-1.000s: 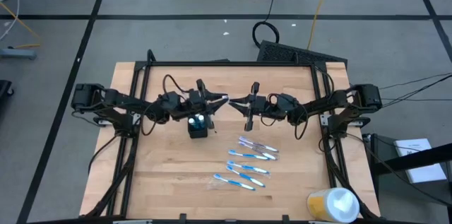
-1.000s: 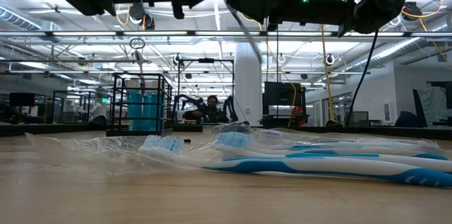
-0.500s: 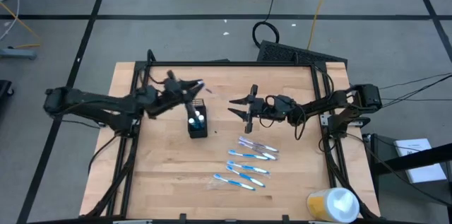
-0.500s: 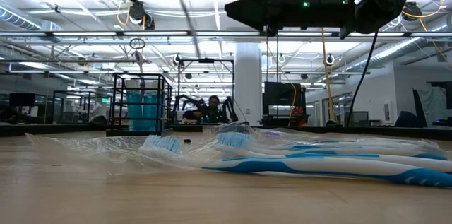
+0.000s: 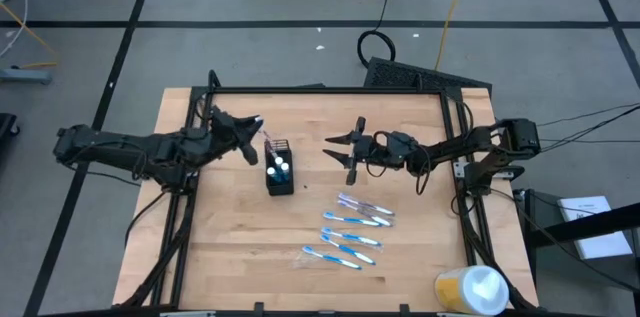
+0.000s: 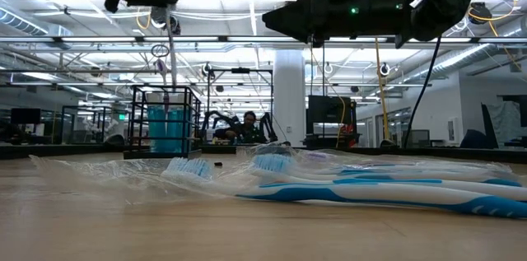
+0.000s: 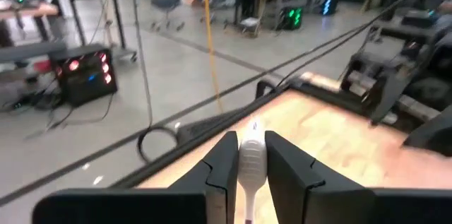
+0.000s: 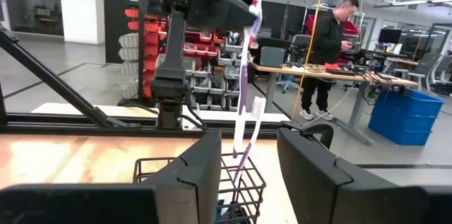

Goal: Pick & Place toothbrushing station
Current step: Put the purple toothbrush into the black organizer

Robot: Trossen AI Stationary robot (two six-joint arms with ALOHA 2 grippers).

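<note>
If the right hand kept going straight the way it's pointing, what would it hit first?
The right hand, open and empty, points across the table at the black mesh holder. It would probably first meet the purple toothbrush hanging from the left hand above the holder, though depth is uncertain.

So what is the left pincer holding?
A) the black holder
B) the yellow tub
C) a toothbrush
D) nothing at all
C: the left wrist view shows a white toothbrush head pinched between the left pincer's fingers, and the right wrist view shows that brush held up above the black holder.
</note>
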